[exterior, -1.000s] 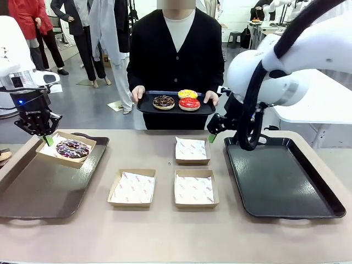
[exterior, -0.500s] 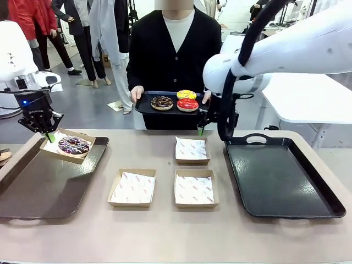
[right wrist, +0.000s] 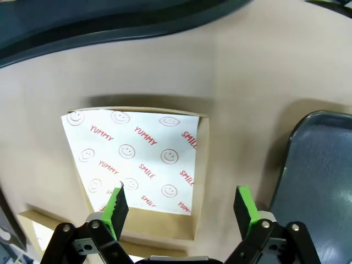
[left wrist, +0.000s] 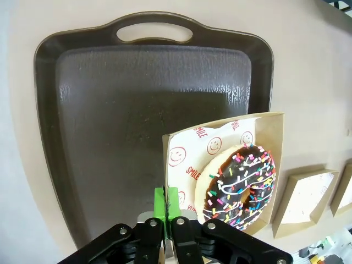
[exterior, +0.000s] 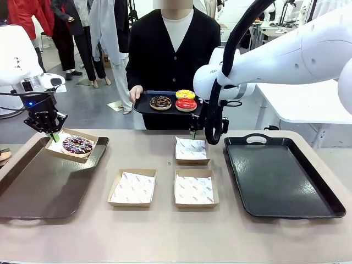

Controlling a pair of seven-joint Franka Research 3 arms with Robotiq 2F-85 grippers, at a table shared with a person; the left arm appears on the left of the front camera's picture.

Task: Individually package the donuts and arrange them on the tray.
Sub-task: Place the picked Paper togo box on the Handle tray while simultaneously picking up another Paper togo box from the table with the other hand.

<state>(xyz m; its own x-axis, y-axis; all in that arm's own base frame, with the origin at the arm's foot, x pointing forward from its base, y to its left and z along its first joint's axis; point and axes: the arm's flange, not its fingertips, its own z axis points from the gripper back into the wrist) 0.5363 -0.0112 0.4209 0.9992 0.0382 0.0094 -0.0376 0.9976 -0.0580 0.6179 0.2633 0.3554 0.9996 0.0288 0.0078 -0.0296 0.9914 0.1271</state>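
Note:
My left gripper (exterior: 53, 136) (left wrist: 166, 202) is shut on the rim of a paper box (exterior: 72, 146) (left wrist: 224, 170), held tilted above the left tray (exterior: 38, 184) (left wrist: 137, 110). In the box lies the dark sprinkled donut (exterior: 77, 144) (left wrist: 241, 180). My right gripper (exterior: 193, 133) (right wrist: 181, 206) hangs open above the far paper-lined box (exterior: 192, 149) (right wrist: 135, 159). A person holds a small black tray (exterior: 168, 106) carrying the chocolate donut (exterior: 160, 102), the yellow donut (exterior: 185, 94) and the red donut (exterior: 186, 104).
Two more lined boxes, one (exterior: 132, 187) left and one (exterior: 196, 188) right, lie mid-table. A bare black tray (exterior: 280, 176) (right wrist: 322, 176) sits at the right. The right arm's cable loop hangs by its gripper.
My right arm has swung left from the right tray's corner to above the far box. My left gripper has lowered the boxed donut slightly and shifted it toward the tray's far corner.

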